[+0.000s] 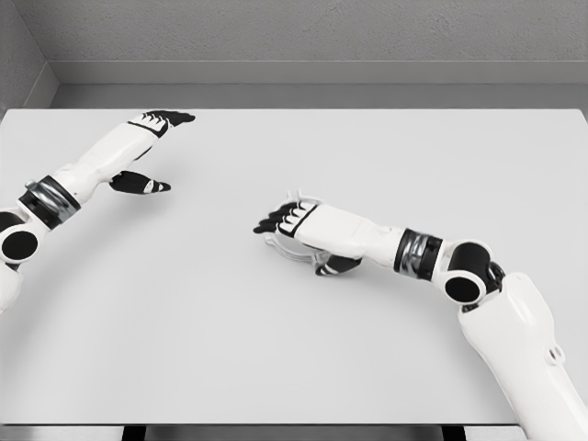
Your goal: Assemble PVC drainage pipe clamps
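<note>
No readable writing or labels anywhere; right hand [292, 220] lies palm-down mid-desk [367, 349], fingers curled over a pale ring-shaped clamp [280, 244]; most of the clamp is hidden under the hand, only a thin rim shows, so the grip is unclear; left hand [147, 152] far left, fingers spread, holding nothing.

The table [294, 349] fills most of the head view, with a wall [312, 32] running behind its far edge. The left hand [147, 152] lies over the far left part of the tabletop. The right hand [299, 225] sits near the middle, slightly right of centre and nearer the front than the left one. Under it lies what may be a pipe clamp [280, 246], mostly hidden beneath the palm
</note>
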Action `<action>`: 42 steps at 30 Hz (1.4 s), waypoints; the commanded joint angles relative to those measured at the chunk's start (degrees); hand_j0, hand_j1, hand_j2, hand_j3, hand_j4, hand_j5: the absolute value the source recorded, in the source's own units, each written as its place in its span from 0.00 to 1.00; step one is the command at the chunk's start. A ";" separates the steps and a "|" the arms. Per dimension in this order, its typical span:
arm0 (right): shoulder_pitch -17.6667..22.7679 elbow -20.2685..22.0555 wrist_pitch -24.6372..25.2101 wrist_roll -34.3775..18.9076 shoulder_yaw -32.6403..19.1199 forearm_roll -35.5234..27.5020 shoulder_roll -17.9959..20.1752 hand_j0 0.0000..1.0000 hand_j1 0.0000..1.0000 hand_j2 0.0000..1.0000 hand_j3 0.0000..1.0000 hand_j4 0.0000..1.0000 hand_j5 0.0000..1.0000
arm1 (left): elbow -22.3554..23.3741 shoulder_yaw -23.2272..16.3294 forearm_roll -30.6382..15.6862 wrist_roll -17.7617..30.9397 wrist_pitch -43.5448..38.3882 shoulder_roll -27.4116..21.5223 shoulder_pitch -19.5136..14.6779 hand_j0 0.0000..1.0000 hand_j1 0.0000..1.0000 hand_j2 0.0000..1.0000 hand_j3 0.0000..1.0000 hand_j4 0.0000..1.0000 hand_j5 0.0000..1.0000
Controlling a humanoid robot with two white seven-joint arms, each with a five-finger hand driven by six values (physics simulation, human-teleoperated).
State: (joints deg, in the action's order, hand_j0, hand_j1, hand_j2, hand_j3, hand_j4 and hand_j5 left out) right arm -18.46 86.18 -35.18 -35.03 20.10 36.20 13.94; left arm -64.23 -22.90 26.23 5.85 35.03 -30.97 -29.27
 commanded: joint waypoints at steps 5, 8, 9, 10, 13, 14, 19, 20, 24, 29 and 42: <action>1.58 5.40 0.18 0.03 -0.67 -0.95 1.61 1.00 1.00 1.00 1.00 1.00 1.00 | -0.02 0.04 -0.39 -0.05 -0.03 0.03 0.00 1.00 1.00 1.00 1.00 1.00 1.00; 3.25 12.78 0.18 0.03 -8.14 -3.23 5.04 1.00 1.00 1.00 1.00 1.00 1.00 | -0.02 0.04 -0.39 -0.23 -0.03 0.03 -0.09 1.00 1.00 1.00 1.00 1.00 1.00; 4.22 14.10 0.18 0.03 -11.04 -6.04 5.57 1.00 1.00 1.00 1.00 1.00 1.00 | -0.02 0.04 -0.39 -0.23 -0.03 0.03 -0.09 1.00 1.00 1.00 1.00 1.00 1.00; 4.83 14.63 0.18 0.03 -14.73 -8.77 7.24 1.00 1.00 1.00 1.00 1.00 1.00 | -0.02 0.04 -0.39 -0.23 -0.03 0.03 -0.09 1.00 1.00 1.00 1.00 1.00 1.00; 4.31 14.10 0.18 0.03 -21.50 -23.53 18.66 1.00 1.00 1.00 1.00 1.00 1.00 | -0.02 -0.04 -0.39 -0.31 -0.03 0.03 0.18 1.00 1.00 1.00 1.00 1.00 1.00; 4.48 13.84 0.18 0.03 -24.84 -26.87 20.86 1.00 1.00 1.00 1.00 1.00 1.00 | 0.07 -0.22 -0.39 -0.23 -0.03 0.11 0.18 1.00 1.00 1.00 1.00 1.00 1.00; 15.02 11.64 0.18 0.03 -38.20 -27.41 20.78 1.00 1.00 1.00 1.00 1.00 1.00 | 0.16 -0.92 -0.04 -0.23 -0.03 2.22 -0.44 1.00 1.00 1.00 1.00 1.00 1.00; 16.00 10.50 0.18 0.03 -38.29 -27.14 21.13 1.00 1.00 1.00 1.00 1.00 1.00 | 0.24 -1.18 0.05 -0.23 -0.03 2.22 -0.88 1.00 1.00 1.00 1.00 1.00 1.00; 15.65 7.60 0.18 0.03 -38.29 -26.70 20.87 1.00 1.00 1.00 1.00 1.00 1.00 | 1.83 -2.94 0.75 0.12 -0.03 6.97 -1.23 1.00 1.00 1.00 1.00 1.00 1.00; 14.94 9.62 0.18 0.03 -35.13 -26.62 20.34 1.00 1.00 1.00 1.00 1.00 1.00 | 3.67 -5.93 0.75 0.12 -0.03 8.64 -2.72 1.00 1.00 1.00 1.00 1.00 1.00; 13.63 11.38 0.18 0.03 -31.88 -26.62 20.25 1.00 1.00 1.00 1.00 1.00 1.00 | -2.92 -8.22 0.31 0.12 -0.03 8.11 -0.44 1.00 1.00 1.00 1.00 1.00 1.00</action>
State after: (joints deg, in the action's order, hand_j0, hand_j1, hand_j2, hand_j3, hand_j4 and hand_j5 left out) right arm -5.18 97.16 -35.16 -35.03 -12.32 9.96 34.11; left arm -66.35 -30.95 26.94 5.98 35.03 -22.58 -29.62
